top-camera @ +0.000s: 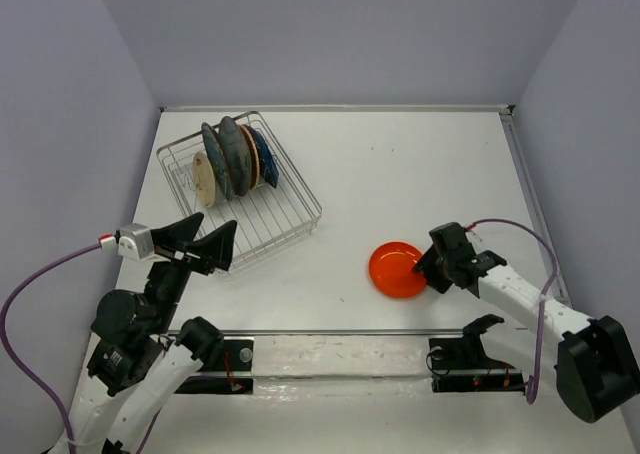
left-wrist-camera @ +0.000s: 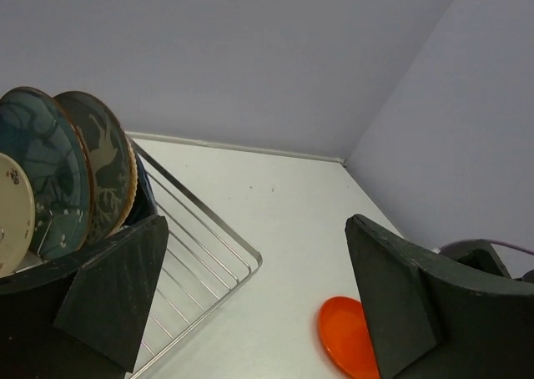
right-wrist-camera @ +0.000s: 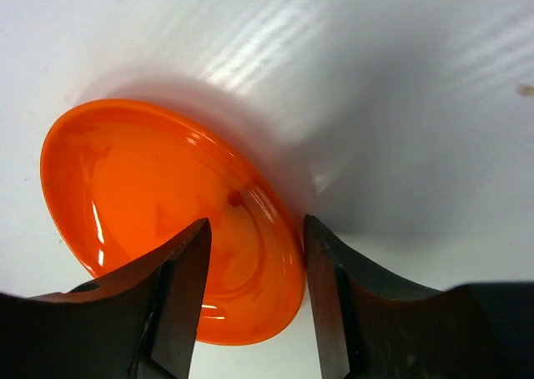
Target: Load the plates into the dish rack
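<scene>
The orange-red plate (top-camera: 394, 270) lies flat on the table, right of the middle. My right gripper (top-camera: 428, 264) is open and low at its right rim. In the right wrist view one finger is over the plate (right-wrist-camera: 142, 187) and the other outside the rim; my right gripper (right-wrist-camera: 257, 245) has a gap only on the inner finger's side. The dish rack (top-camera: 290, 224) at the back left holds the cream (top-camera: 204, 179), teal (top-camera: 216, 159), grey patterned (top-camera: 236, 152), tan (top-camera: 250, 157) and navy (top-camera: 267, 157) plates upright. My left gripper (top-camera: 205, 242) is open and empty above the rack's near corner.
The left wrist view shows the rack's wire rim (left-wrist-camera: 225, 237), the teal plate (left-wrist-camera: 42, 170), the grey patterned plate (left-wrist-camera: 100, 162) and the orange-red plate (left-wrist-camera: 346, 337) on the white table. Grey walls close the table at the back and both sides.
</scene>
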Controlling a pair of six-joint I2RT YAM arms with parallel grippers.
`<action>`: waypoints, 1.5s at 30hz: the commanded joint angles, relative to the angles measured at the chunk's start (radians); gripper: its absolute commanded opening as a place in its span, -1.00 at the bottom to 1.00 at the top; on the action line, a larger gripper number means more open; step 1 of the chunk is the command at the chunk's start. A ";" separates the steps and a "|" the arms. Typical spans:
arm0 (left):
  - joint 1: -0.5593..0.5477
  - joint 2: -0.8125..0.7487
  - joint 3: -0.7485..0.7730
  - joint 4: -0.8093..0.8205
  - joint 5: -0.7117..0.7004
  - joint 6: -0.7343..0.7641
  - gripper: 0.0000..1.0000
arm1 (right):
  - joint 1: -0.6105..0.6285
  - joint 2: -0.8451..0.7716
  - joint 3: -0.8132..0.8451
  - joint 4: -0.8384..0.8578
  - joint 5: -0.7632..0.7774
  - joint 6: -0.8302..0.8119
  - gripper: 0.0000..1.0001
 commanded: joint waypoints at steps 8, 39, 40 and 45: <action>0.023 0.112 0.001 0.027 -0.006 0.009 0.98 | -0.004 0.229 0.016 0.436 -0.123 -0.190 -0.14; -0.373 0.818 -0.001 0.403 0.099 -0.245 0.97 | -0.004 -0.344 0.227 0.139 0.147 -0.431 0.50; -0.407 0.897 0.031 0.403 0.053 -0.239 0.88 | -0.004 -0.381 0.249 0.110 0.161 -0.446 0.47; -0.578 1.143 0.193 0.368 -0.163 -0.157 0.36 | -0.004 -0.444 0.367 0.037 0.236 -0.512 0.42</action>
